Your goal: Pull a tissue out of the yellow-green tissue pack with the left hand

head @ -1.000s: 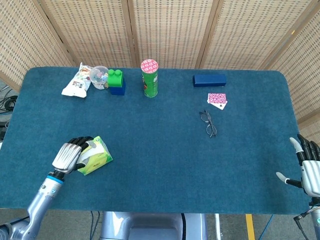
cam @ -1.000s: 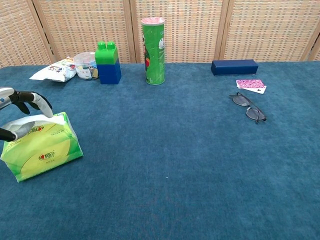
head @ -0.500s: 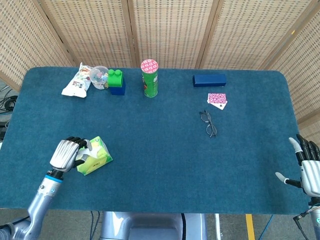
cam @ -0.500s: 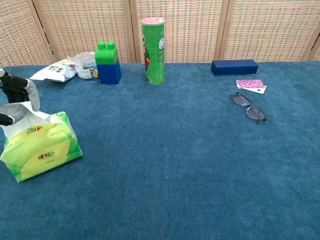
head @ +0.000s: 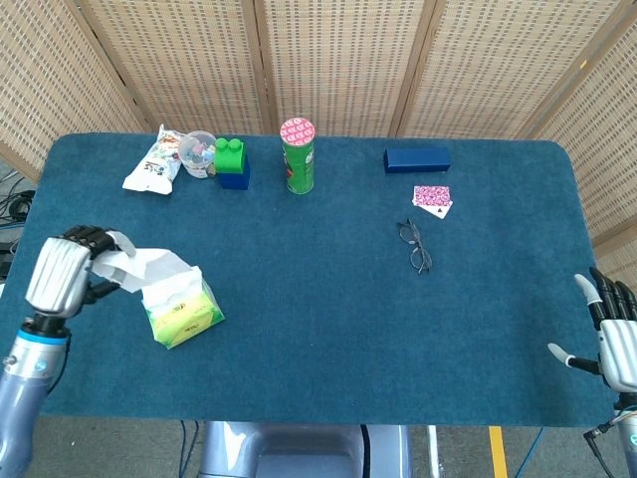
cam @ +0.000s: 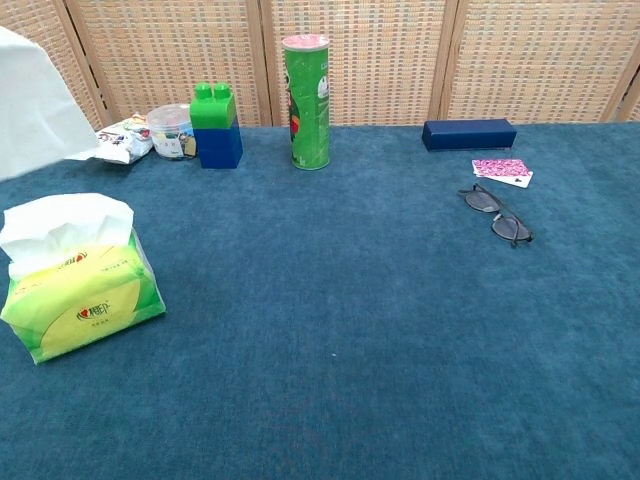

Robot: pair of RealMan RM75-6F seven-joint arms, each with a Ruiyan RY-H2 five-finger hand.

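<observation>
The left robot hand [head: 62,278] pinches a limp, feather-light tissue [head: 137,267] above the yellow-green tissue pack [head: 183,312]; it tears easily.

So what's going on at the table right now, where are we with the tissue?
The left hand holds a white tissue lifted up and to the left of the yellow-green tissue pack. In the chest view the sheet hangs clear of the pack, so it looks free, and another tissue stands up from the pack's opening. The right hand is open at the table's near right edge, holding nothing.
</observation>
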